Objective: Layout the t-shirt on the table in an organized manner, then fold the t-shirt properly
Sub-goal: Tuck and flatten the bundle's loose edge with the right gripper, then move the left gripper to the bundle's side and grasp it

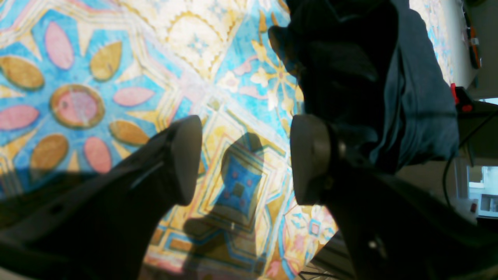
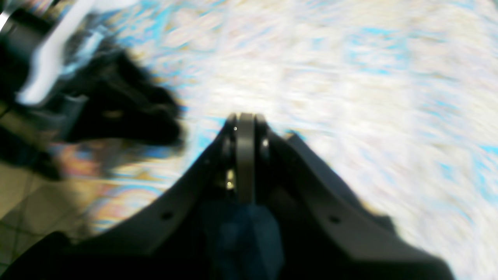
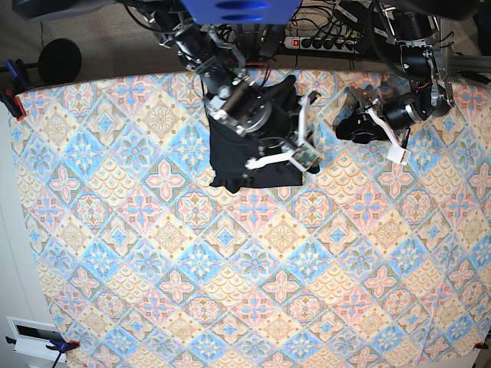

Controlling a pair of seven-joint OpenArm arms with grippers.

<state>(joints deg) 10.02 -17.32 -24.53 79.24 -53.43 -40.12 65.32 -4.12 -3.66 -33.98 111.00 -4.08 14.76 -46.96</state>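
Pastel diamond-patterned cloth covers the table (image 3: 230,291). The black t-shirt (image 3: 230,165) is folded into a rough rectangle near the far edge. The right gripper (image 2: 245,128) is shut, apparently empty above the dark fabric, though the view is blurred. The left gripper (image 1: 245,159) is held open over bare cloth, gripping nothing.

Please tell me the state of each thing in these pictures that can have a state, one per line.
t-shirt: folded into a rough rectangle.
left gripper: jaws open, nothing between them, above the table.
right gripper: jaws shut, dark fabric behind them.
table: covered by patterned cloth.
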